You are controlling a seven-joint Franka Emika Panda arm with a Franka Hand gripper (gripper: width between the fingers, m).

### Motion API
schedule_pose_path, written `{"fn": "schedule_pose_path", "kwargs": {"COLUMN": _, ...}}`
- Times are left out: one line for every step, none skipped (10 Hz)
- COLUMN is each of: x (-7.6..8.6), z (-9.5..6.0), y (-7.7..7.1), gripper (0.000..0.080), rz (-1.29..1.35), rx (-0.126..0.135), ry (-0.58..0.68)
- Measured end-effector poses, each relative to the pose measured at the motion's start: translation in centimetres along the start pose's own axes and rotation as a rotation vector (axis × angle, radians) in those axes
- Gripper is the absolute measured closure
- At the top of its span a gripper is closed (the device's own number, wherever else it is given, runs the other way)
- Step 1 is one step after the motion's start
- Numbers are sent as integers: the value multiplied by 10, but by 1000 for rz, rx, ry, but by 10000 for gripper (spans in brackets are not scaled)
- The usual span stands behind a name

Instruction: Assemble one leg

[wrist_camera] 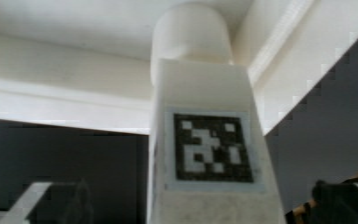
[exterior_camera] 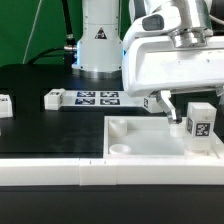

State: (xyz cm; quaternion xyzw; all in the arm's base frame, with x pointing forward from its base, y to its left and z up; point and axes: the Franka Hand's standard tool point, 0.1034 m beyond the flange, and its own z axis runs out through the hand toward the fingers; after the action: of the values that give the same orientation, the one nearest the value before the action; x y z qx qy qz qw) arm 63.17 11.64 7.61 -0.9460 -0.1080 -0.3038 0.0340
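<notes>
The leg (exterior_camera: 200,122) is a small white post with a black-and-white tag. It stands upright on the white tabletop (exterior_camera: 150,145) at the exterior view's right. My gripper (exterior_camera: 168,108) hangs just above the tabletop, around the leg, with a finger on either side of it. In the wrist view the leg (wrist_camera: 202,120) fills the middle, with its rounded peg end farthest from the camera. My gripper (wrist_camera: 190,208) is open. A dark gap shows between the leg and each of the fingertips (wrist_camera: 345,200). The tabletop has a round corner socket (exterior_camera: 121,128).
The marker board (exterior_camera: 95,98) lies on the black table behind the tabletop. Two more white tagged parts lie at the exterior view's left, one near the board (exterior_camera: 52,98) and one at the edge (exterior_camera: 5,103). The robot base (exterior_camera: 98,40) stands at the back.
</notes>
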Motion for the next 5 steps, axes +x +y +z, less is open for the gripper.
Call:
{"fn": "schedule_pose_path", "kwargs": {"x": 0, "z": 0, "y": 0, "gripper": 160, "rz": 0, "rx": 0, "ry": 0}}
{"fn": "schedule_pose_path", "kwargs": {"x": 0, "z": 0, "y": 0, "gripper": 151, "rz": 0, "rx": 0, "ry": 0}}
{"fn": "schedule_pose_path", "kwargs": {"x": 0, "z": 0, "y": 0, "gripper": 151, "rz": 0, "rx": 0, "ry": 0}}
{"fn": "schedule_pose_path", "kwargs": {"x": 0, "z": 0, "y": 0, "gripper": 151, "rz": 0, "rx": 1, "ry": -4}}
{"fn": "schedule_pose_path", "kwargs": {"x": 7, "z": -7, "y": 0, "gripper": 151, "rz": -1, "rx": 4, "ry": -15}}
